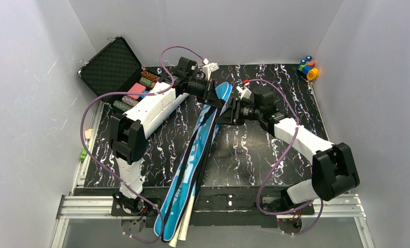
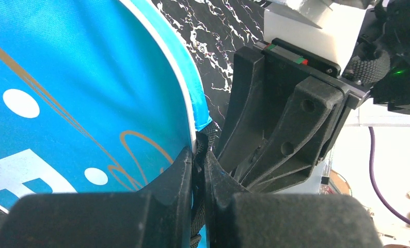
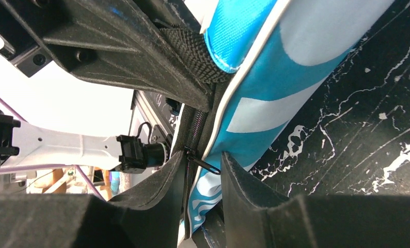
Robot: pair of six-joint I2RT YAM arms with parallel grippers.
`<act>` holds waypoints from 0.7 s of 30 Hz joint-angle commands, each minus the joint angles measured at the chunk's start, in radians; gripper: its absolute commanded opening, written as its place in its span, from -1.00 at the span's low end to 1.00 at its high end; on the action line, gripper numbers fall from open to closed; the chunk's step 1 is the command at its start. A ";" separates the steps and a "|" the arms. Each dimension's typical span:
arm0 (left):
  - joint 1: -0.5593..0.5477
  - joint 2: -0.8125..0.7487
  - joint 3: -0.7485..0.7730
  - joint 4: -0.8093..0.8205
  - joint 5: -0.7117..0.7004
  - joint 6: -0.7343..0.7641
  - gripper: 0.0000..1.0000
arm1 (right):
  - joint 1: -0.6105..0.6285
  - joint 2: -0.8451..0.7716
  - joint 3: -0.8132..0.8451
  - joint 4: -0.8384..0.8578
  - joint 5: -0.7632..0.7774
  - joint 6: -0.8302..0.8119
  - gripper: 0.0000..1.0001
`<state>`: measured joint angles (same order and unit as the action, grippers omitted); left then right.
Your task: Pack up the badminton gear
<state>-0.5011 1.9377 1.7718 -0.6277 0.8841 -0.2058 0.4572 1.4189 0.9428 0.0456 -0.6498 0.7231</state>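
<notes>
The big blue racket-shaped bag (image 1: pixel 198 155) lies diagonally across the black marbled table, its narrow end at the back. A long white tube (image 1: pixel 184 231) pokes out by its near end. My left gripper (image 1: pixel 212 95) is at the bag's far end; in the left wrist view the left gripper (image 2: pixel 199 152) is shut on the black strap (image 2: pixel 199 170) beside the blue cloth (image 2: pixel 89 103). My right gripper (image 1: pixel 229 111) faces it from the right. In the right wrist view the right gripper (image 3: pixel 204 155) is open astride the bag's zipper edge, with the zipper pull (image 3: pixel 205 164) between its fingers.
An open black case (image 1: pixel 112 64) of coloured chips (image 1: pixel 138 88) stands at the back left, behind the left arm. A small orange-and-blue toy (image 1: pixel 308 67) sits in the back right corner. White walls close in three sides. The bag overhangs the table's near edge.
</notes>
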 commanded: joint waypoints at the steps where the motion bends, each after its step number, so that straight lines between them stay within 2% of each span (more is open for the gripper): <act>1: -0.002 -0.105 0.046 0.010 0.074 -0.018 -1.00 | -0.002 0.015 -0.035 0.158 -0.096 0.036 -0.25; 12: -0.001 -0.102 0.054 0.002 0.063 -0.017 -1.00 | -0.003 0.011 -0.090 0.264 -0.146 0.108 -0.42; 21: 0.001 -0.095 0.060 -0.007 0.048 -0.013 -1.00 | -0.008 -0.018 -0.124 0.295 -0.144 0.139 -0.77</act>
<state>-0.4995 1.9373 1.7817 -0.6510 0.8860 -0.2104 0.4507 1.4296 0.8337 0.2691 -0.7666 0.8398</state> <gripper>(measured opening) 0.059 0.153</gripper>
